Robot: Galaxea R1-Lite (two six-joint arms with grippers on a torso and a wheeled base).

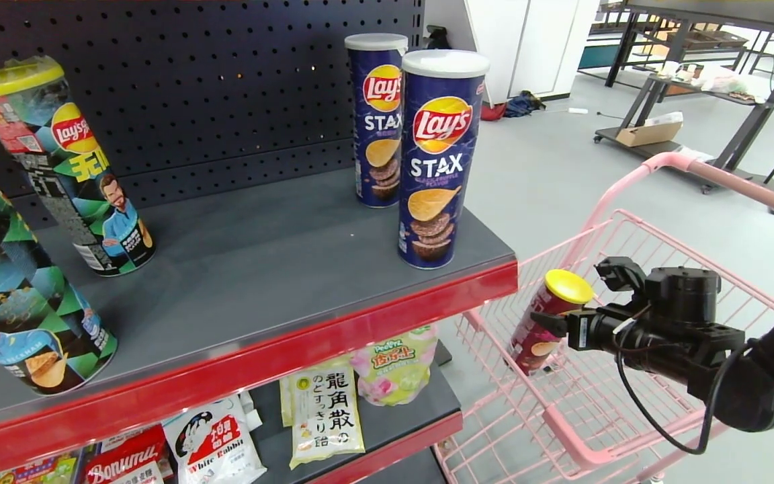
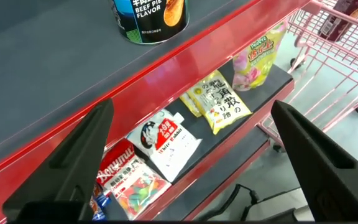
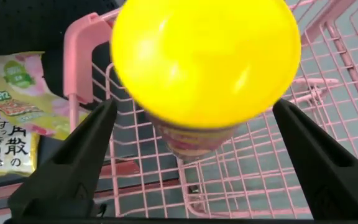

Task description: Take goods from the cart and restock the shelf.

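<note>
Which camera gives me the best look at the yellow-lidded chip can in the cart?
Head view: the chip can shows lid and side, leaning in the pink cart. Right wrist view shows mainly its yellow lid from above, close. Left wrist view catches just a dark sliver at the edge.

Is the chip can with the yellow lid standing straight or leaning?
Leaning. In the cart, the can has its yellow lid off to one side of its bottom, not above it.

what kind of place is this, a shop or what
Probably a mock shop aisle in a workshop: a red-edged shelf with crisp cans, snack bags on the tier below, a pink shopping cart beside it, and work tables behind.
</note>
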